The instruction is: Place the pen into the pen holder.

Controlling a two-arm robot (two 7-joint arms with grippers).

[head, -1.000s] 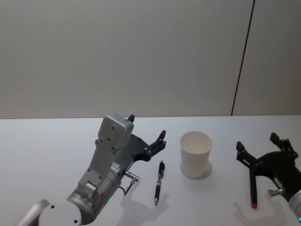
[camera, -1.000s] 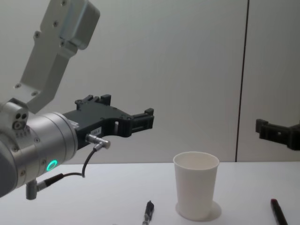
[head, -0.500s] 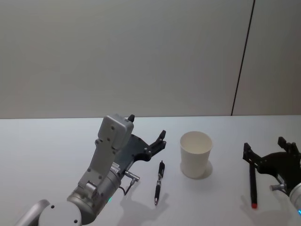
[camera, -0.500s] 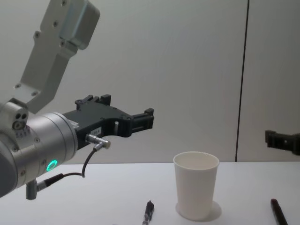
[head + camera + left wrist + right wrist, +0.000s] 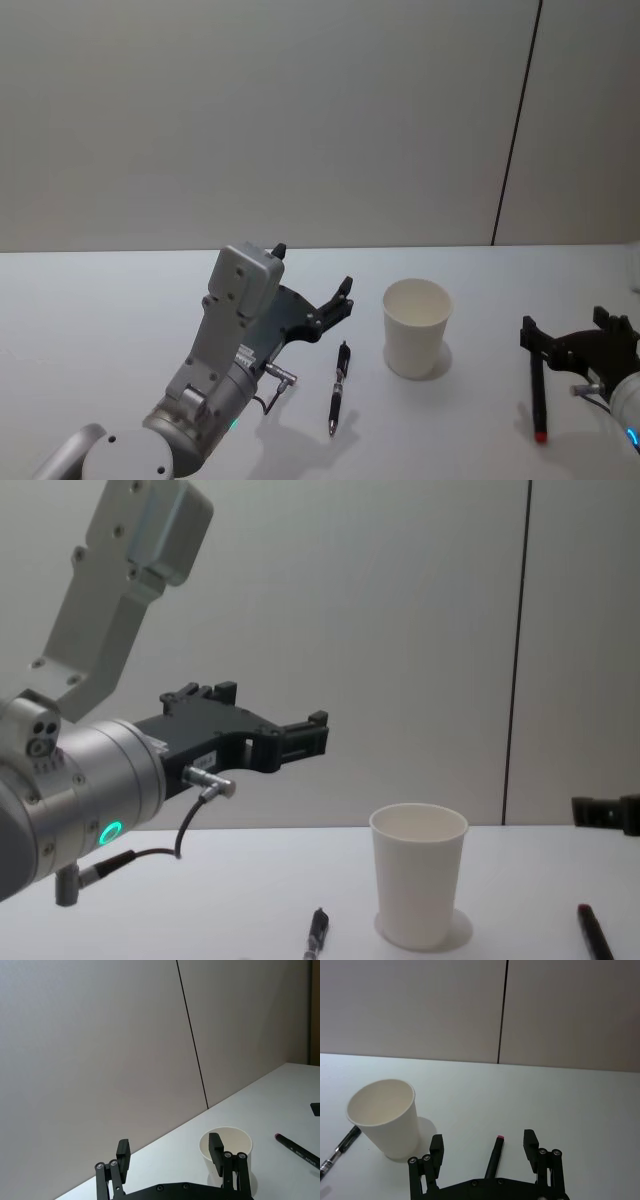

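Observation:
The pen holder, a white paper cup (image 5: 417,326), stands upright at the table's middle. A black pen (image 5: 340,385) lies just to its left. A second dark pen with a red end (image 5: 538,395) lies to the cup's right. My right gripper (image 5: 565,324) hangs open over that red-ended pen; in the right wrist view the pen (image 5: 494,1156) lies between the spread fingers (image 5: 530,1141) of the gripper (image 5: 483,1142), with the cup (image 5: 385,1117) beside it. My left gripper (image 5: 313,268) is held open above the table, left of the cup, with nothing in it.
The white table (image 5: 100,300) runs back to a grey wall (image 5: 300,120) with a dark vertical seam. The left forearm (image 5: 90,790) looms large at the chest view's left, above the black pen (image 5: 317,935) and beside the cup (image 5: 420,880).
My right gripper has drawn back toward me, to the right and lower, over the red-ended pen. The left arm, both pens and the cup have not moved.

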